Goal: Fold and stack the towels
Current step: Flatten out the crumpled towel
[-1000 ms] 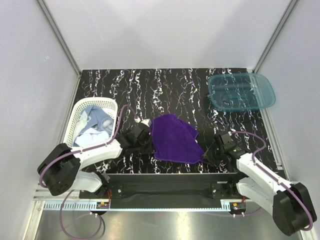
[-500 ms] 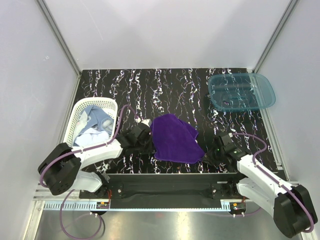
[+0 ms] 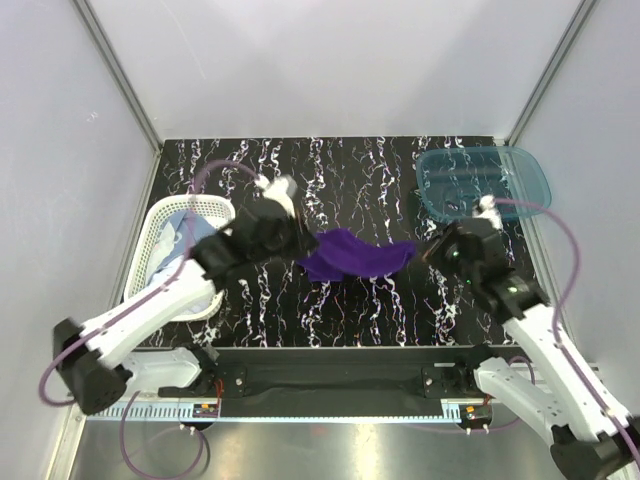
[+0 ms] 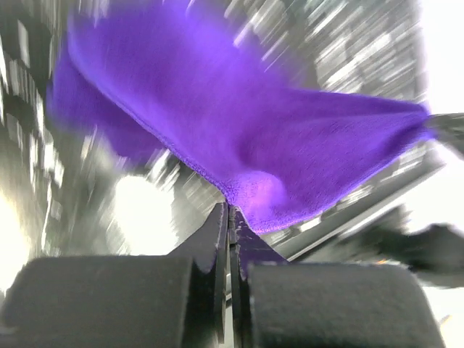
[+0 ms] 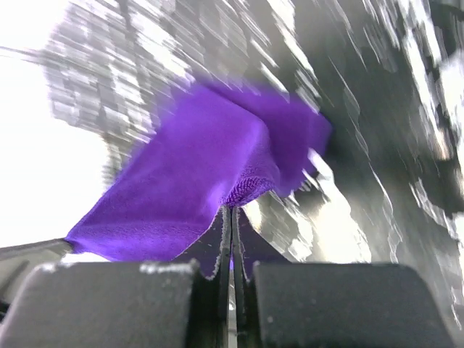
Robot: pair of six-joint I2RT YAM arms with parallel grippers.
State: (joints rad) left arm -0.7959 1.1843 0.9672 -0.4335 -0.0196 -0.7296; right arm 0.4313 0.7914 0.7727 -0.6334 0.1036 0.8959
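The deep purple towel (image 3: 355, 255) hangs stretched between both grippers above the middle of the table. My left gripper (image 3: 297, 243) is shut on its left corner; in the left wrist view the purple towel (image 4: 239, 130) spreads away from the closed left gripper (image 4: 230, 209). My right gripper (image 3: 422, 252) is shut on the right corner, and the right wrist view shows the purple towel (image 5: 203, 174) pinched at the right gripper (image 5: 231, 210). Pale blue towels (image 3: 185, 240) lie in the white basket (image 3: 160, 222), mostly hidden by my left arm.
A translucent teal bin (image 3: 483, 183) sits at the back right of the black marbled table (image 3: 330, 170). The white basket stands at the left edge. Grey walls close in both sides and the back.
The right gripper closed on the towel's right corner. Both arms then rose and moved away from the near edge, lifting the purple towel off the table and pulling it taut.
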